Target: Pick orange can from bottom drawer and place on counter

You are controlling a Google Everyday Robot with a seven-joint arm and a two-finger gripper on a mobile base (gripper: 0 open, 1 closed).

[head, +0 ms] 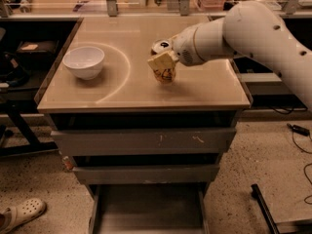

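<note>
Hand [163, 68] around orange can [160, 46] over counter [122, 87]

Arm [253, 28] reaches in from the right, over the counter [195, 89]. Gripper [164, 65] sits near counter centre, pale fingers [163, 71] clamped around the orange can [161, 46]. The can's printed side shows below the fingers, its silver top tilted up and back-left. Can't tell if its base touches the counter. White bowl [84, 61] upright at left, well apart. Upper drawers [144, 141] pushed in. Bottom drawer [148, 211] pulled out below them. Pale clog [22, 213] on floor, lower left.
</note>
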